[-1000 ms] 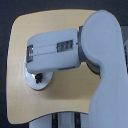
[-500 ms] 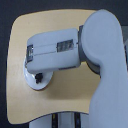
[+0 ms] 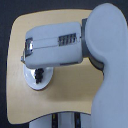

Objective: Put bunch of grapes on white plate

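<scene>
The white plate (image 3: 31,82) lies on the tan table towards the exterior view's left, half covered by my arm. A small dark shape on the plate looks like the bunch of grapes (image 3: 38,76). My gripper (image 3: 39,71) points down over the plate, right at that dark shape. The grey-white forearm housing (image 3: 55,47) hides nearly all of the gripper. I cannot make out how the fingers stand, or whether they hold the grapes.
The round-cornered tan table (image 3: 65,100) fills the view. My large upper arm and shoulder (image 3: 107,55) cover the exterior view's right side. The table's near edge runs along the bottom, with dark frame parts (image 3: 65,121) below it.
</scene>
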`<state>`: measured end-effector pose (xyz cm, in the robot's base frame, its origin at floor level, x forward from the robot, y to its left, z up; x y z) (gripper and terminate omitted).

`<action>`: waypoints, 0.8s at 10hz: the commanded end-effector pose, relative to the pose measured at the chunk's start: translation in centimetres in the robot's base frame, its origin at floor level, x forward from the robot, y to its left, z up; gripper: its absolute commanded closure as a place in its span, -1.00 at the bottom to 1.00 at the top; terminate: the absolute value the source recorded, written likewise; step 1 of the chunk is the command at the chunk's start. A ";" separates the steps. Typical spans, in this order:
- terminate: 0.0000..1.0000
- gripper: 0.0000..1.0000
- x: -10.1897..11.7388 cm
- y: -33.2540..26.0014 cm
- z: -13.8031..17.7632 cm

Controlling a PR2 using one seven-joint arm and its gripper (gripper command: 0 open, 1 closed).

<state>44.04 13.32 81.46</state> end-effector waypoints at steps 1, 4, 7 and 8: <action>-1.00 -1.00 2.2 -1.8 8.7; -1.00 -1.00 3.6 -3.2 10.8; -1.00 -1.00 5.0 -7.6 11.0; -1.00 -1.00 5.7 -10.9 11.3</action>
<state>46.99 9.66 91.48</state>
